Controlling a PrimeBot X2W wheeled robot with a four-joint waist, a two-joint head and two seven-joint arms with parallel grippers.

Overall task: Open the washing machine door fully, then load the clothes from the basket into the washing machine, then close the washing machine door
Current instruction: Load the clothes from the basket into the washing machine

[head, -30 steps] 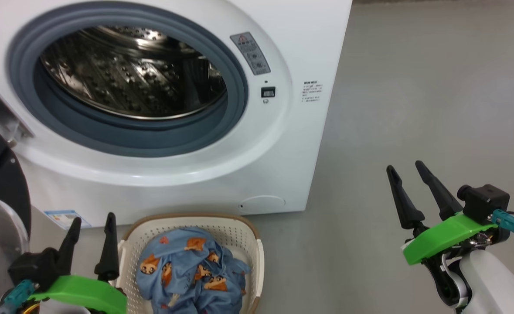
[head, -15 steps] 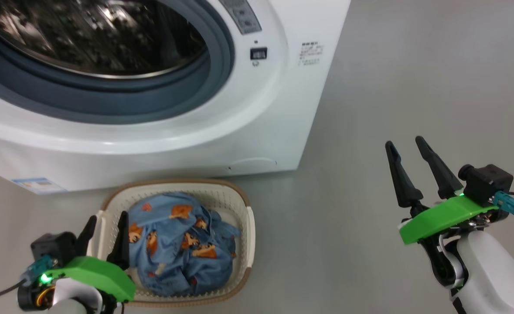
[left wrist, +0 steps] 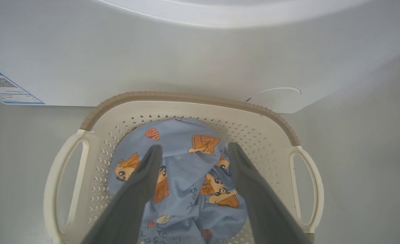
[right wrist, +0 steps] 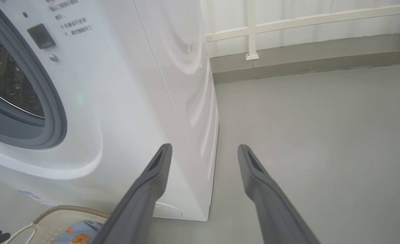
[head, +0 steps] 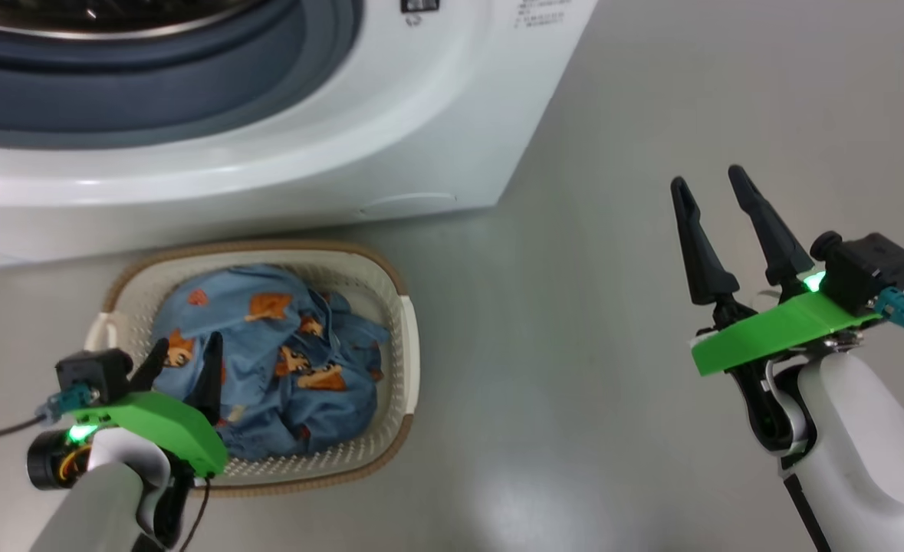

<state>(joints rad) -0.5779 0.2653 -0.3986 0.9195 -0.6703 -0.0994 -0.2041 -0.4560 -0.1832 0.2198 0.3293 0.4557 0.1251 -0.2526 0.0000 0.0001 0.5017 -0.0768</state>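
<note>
The basket (head: 409, 345) stands on the floor in front of the washing machine (head: 436, 115), with the blue cartoon-print clothes (head: 290, 337) heaped inside. My left gripper (head: 188, 341) hangs open just above the left part of the heap. In the left wrist view its fingers straddle the clothes (left wrist: 183, 166) inside the basket (left wrist: 186, 96), holding nothing. My right gripper (head: 706, 176) stands open and empty over bare floor to the right; its wrist view shows the machine's (right wrist: 135, 101) corner. The grey-blue ring (head: 152, 84) is uncovered. The washing machine door is out of view.
The machine's front carries a blue-white label (left wrist: 3, 86) and a round flap (left wrist: 278, 98) just behind the basket. Grey floor (head: 574, 368) spreads to the right of the basket. A white railing (right wrist: 288, 23) runs along the far wall.
The head camera has tilted down, so the machine has slid up the picture. My left gripper has moved from beside the basket's left edge to over the clothes. The right gripper has moved down and a little sideways.
</note>
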